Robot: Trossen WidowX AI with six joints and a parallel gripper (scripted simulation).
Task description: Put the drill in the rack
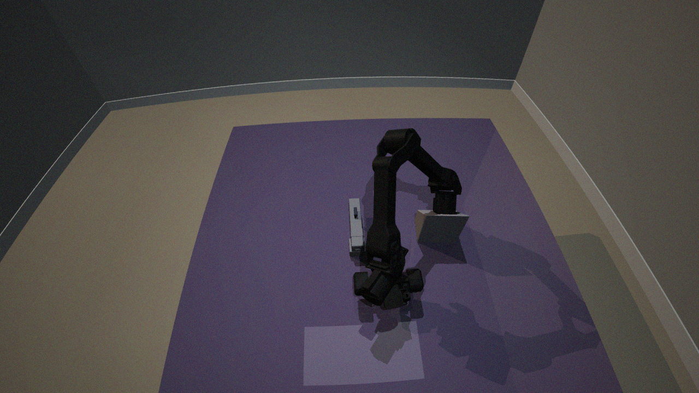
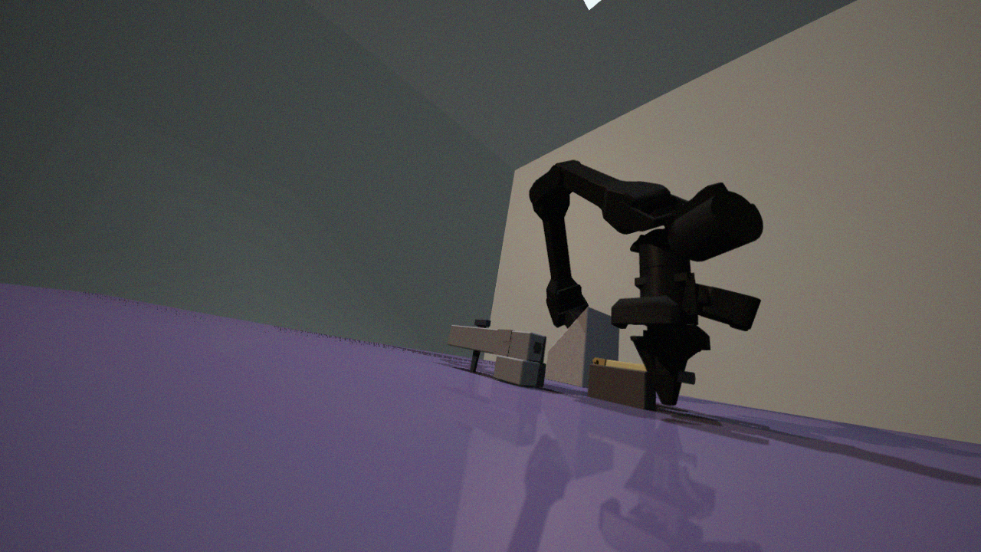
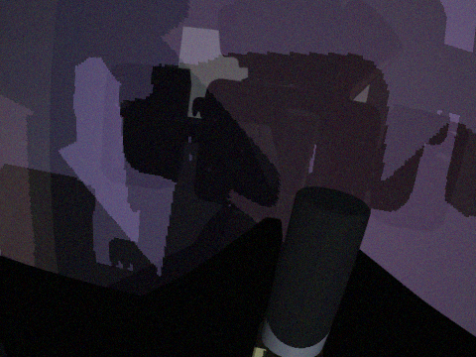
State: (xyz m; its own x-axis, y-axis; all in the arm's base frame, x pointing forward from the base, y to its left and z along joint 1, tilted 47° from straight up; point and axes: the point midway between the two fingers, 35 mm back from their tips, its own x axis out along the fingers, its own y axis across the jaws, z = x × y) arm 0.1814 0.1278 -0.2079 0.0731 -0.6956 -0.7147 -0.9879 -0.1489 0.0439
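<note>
My gripper (image 1: 385,292) (image 2: 664,392) hangs low over the purple mat (image 1: 273,254) and is shut on the drill (image 3: 319,272), a dark cylinder with a pale collar and a yellow body. In the exterior view it stands right beside a tan box (image 2: 619,386), on whose top a yellow piece (image 2: 600,361) shows; I cannot tell whether the drill rests in it. A long grey block (image 1: 355,233) (image 2: 480,337) with a small dark key (image 1: 355,212) (image 2: 482,322) on top lies to the left of the arm. In the top view the arm hides the tan box.
A grey wedge-shaped block (image 1: 441,228) (image 2: 582,346) stands at the arm's base. A smaller grey block (image 2: 519,371) lies under the long block's end. A pale rectangle (image 1: 337,361) lies on the mat in front of the gripper. Walls close in the floor.
</note>
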